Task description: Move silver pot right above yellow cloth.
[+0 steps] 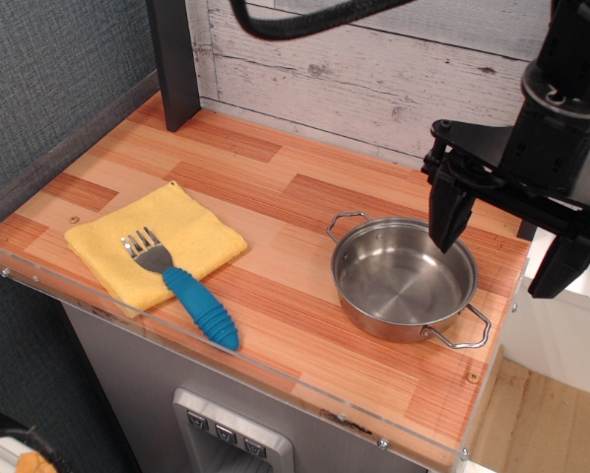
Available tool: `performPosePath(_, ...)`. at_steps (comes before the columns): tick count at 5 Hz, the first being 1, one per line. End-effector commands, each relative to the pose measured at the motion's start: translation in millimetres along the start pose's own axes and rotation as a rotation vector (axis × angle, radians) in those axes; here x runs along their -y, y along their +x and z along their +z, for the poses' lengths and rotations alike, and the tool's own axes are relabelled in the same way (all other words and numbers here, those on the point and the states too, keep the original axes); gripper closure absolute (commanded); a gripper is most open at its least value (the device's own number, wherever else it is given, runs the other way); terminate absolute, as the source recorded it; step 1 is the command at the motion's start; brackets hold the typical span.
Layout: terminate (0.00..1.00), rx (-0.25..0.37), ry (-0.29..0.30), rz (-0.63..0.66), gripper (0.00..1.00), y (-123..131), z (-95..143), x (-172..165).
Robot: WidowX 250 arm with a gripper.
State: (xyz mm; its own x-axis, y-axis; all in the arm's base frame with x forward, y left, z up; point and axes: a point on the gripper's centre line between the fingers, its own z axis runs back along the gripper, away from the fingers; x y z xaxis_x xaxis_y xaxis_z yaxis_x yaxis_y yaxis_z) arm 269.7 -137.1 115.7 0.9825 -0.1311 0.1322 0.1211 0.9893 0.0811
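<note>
With its fingers spread wide, the gripper should descend so they straddle the silver pot's far rim, then pinch firmly.

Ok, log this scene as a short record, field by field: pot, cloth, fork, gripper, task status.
pot: silver pot, empty, upright, on the right side of the wooden table
cloth: yellow cloth, flat on the left side, apart from the pot
fork: blue-handled fork, tines on the cloth, handle reaching off its near edge
gripper: gripper open, above the pot's far right rim, holding nothing
task status: pot not yet moved
</note>
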Motion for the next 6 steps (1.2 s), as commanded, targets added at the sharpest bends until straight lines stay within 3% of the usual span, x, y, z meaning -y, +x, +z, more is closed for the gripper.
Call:
performPosePath(1, 0.00, 0.000, 0.000, 0.000, 0.00, 0.0, 0.0, 0.0)
performPosePath(5, 0.00, -0.129, 0.102, 0.743, 0.00, -16.1, -43.4, -67.7)
performPosePath(6, 0.00, -0.137, 0.122, 0.828, 0.00, -22.4, -59.5, -74.2)
